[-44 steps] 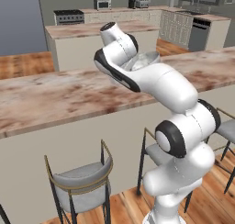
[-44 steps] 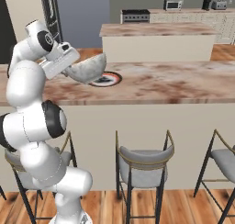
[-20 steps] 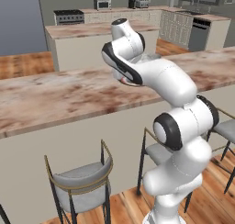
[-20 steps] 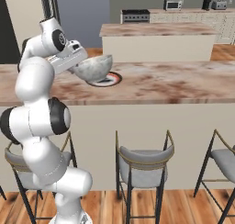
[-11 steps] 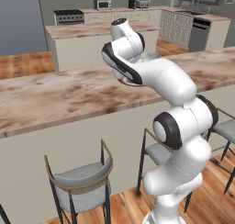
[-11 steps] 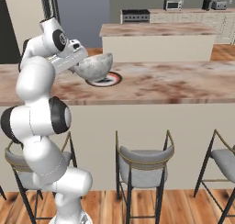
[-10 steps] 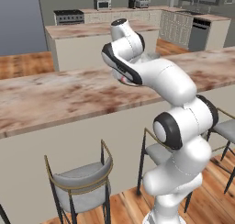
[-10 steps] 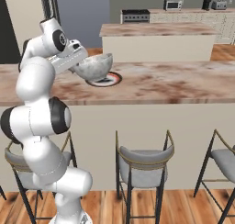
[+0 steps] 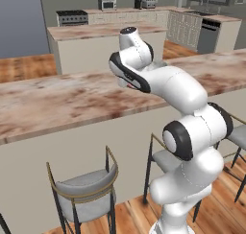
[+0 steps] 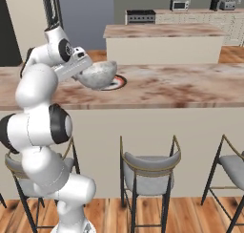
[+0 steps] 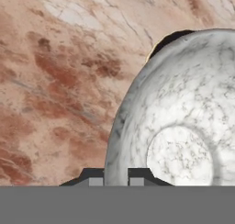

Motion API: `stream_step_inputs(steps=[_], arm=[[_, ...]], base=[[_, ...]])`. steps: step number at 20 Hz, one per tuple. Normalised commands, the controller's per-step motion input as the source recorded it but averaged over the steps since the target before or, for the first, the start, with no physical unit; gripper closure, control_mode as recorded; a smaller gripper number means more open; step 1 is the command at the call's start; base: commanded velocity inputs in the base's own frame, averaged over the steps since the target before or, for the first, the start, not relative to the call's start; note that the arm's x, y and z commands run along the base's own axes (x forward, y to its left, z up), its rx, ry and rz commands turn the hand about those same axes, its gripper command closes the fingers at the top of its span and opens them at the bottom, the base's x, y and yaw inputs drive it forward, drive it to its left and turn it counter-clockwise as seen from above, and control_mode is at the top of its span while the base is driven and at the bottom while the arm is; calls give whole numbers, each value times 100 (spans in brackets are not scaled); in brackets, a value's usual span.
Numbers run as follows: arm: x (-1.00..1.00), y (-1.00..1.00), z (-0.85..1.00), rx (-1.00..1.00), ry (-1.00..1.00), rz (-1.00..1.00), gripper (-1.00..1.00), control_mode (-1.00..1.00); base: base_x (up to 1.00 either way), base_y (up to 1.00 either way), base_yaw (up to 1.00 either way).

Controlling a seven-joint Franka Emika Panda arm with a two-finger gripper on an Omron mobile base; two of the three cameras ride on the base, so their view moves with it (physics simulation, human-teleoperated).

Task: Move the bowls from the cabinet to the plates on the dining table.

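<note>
Bowl (image 10: 97,73) now over the plate (image 10: 116,83) (rim pinched in closed pincer (image 11: 115,179)), bare dining table (image 10: 190,86) around.

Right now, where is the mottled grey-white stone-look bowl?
In the right base view, the bowl hangs in the shut gripper above the marble dining table, over the reddish-brown-rimmed plate.

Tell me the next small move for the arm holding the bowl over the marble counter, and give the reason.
Probably lower the bowl straight down onto the plate. In the right base view the gripper grips the bowl's rim and holds it tilted just above the reddish-rimmed plate on the dining table, so only the descent and release seem left.
</note>
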Motion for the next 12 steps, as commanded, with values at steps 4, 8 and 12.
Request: stream_step_inputs(steps=[4, 8, 12], arm=[[0, -3, -12, 8, -4, 1, 100, -100], [1, -3, -3, 4, -4, 0, 100, -100], [6, -7, 0, 2, -4, 0, 100, -100]], base=[[0, 0, 0], [0, 0, 0], [0, 0, 0]])
